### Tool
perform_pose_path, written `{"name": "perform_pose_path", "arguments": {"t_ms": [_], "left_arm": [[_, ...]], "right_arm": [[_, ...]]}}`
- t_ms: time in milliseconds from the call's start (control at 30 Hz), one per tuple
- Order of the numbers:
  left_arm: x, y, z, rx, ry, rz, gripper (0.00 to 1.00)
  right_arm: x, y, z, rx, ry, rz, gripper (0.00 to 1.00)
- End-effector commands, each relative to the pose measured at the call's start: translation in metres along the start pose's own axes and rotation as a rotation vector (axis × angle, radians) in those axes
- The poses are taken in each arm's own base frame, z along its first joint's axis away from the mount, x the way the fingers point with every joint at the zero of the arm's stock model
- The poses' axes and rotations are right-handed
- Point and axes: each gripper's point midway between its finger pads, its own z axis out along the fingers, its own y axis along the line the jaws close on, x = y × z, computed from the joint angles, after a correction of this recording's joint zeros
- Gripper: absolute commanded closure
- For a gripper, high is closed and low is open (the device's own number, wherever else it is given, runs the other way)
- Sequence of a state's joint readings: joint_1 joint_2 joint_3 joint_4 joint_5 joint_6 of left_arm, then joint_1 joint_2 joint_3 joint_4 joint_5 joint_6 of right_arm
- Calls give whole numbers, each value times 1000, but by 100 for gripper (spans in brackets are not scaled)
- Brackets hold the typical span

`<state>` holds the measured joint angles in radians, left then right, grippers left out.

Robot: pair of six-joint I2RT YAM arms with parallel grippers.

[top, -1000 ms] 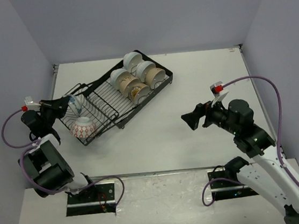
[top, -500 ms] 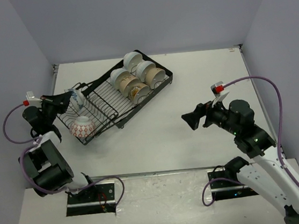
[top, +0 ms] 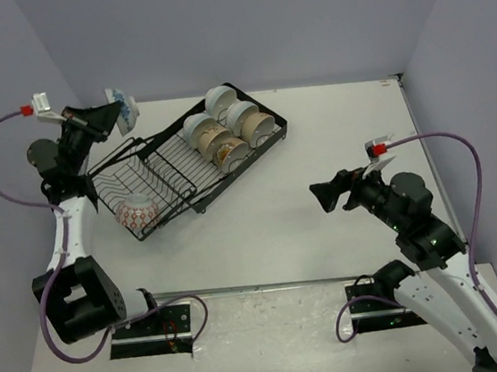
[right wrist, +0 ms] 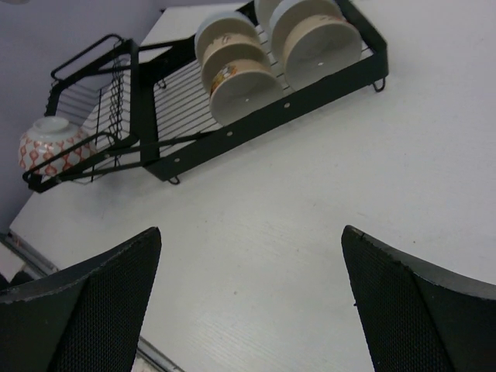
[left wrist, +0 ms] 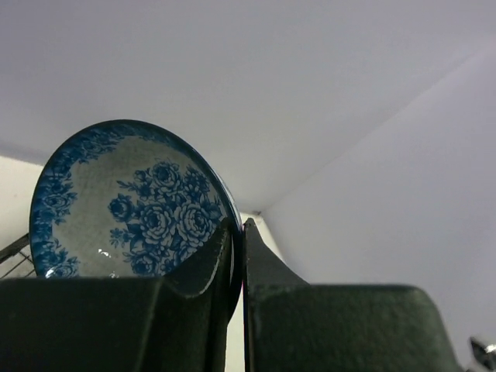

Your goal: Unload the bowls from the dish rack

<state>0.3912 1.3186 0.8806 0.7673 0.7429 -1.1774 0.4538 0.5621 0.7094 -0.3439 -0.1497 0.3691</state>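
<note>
My left gripper (top: 113, 114) is shut on the rim of the blue-and-white patterned bowl (top: 122, 108) and holds it high above the rack's far left end. In the left wrist view the bowl's flowered inside (left wrist: 132, 203) fills the left, pinched between my fingers (left wrist: 263, 260). The black dish rack (top: 153, 174) lies slantwise on the table. A red-patterned bowl (top: 138, 212) sits in its near left section. Several white and tan bowls (top: 224, 128) stand in its far right section. My right gripper (top: 323, 197) is open and empty over bare table, right of the rack.
The rack also shows in the right wrist view (right wrist: 155, 132), with the red-patterned bowl (right wrist: 53, 145) at left and tan bowls (right wrist: 240, 74) at top. Grey walls close in the table on the left, back and right.
My left gripper has lifted the blue-and-white bowl out of the rack's left section, up and toward the far left corner. My right arm has shifted slightly higher and to the right.
</note>
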Motion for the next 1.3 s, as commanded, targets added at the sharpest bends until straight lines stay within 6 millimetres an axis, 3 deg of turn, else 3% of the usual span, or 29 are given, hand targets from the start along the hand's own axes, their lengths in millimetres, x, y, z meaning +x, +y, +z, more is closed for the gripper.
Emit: {"name": "perform_pose_path", "arguments": {"t_ms": [0, 33, 67, 100, 133, 200, 233, 267, 300, 400, 433, 500, 567, 600, 833, 933, 1067, 1267], "left_arm": [[-10, -106, 30, 174, 16, 390, 100], [13, -130, 46, 185, 38, 410, 100], [33, -128, 52, 121, 110, 417, 100], [49, -144, 60, 138, 142, 454, 100], [71, -175, 71, 191, 167, 522, 100], [109, -180, 80, 182, 278, 562, 100], [147, -189, 80, 180, 352, 567, 100], [172, -179, 77, 127, 430, 585, 100], [210, -182, 79, 110, 483, 643, 100], [274, -167, 74, 48, 615, 701, 100], [299, -172, 67, 60, 659, 710, 100], [331, -158, 64, 3, 738, 760, 100], [381, -151, 43, -47, 847, 888, 100], [396, -150, 35, -35, 895, 915, 100], [467, -117, -18, -91, 1064, 1055, 100], [489, -83, -38, -135, 1113, 1081, 100], [501, -64, -40, -143, 1080, 1076, 100], [506, -53, -37, -169, 1026, 1077, 100]], "right_arm": [[-31, -19, -18, 138, -175, 54, 1], [-37, -22, -25, 158, -213, 76, 1], [-43, -24, -34, 181, -243, 87, 1], [-53, -24, -50, 191, -301, 97, 1], [-62, -33, -61, 253, -351, 124, 1], [-75, -37, -91, 305, -416, 143, 1], [-88, -40, -109, 345, -470, 149, 1], [-87, -42, -118, 360, -470, 141, 1], [-91, -42, -128, 367, -489, 119, 1], [-95, -44, -146, 405, -481, 84, 1], [-95, -45, -147, 415, -472, 76, 1], [-94, -45, -154, 428, -454, 65, 1], [-93, -39, -157, 394, -440, 51, 1], [-92, -38, -158, 388, -437, 48, 1], [-84, -35, -158, 365, -409, 22, 1], [-81, -34, -153, 354, -395, 9, 1], [-79, -29, -148, 323, -376, -7, 1], [-75, -26, -145, 292, -375, -15, 1]]}}
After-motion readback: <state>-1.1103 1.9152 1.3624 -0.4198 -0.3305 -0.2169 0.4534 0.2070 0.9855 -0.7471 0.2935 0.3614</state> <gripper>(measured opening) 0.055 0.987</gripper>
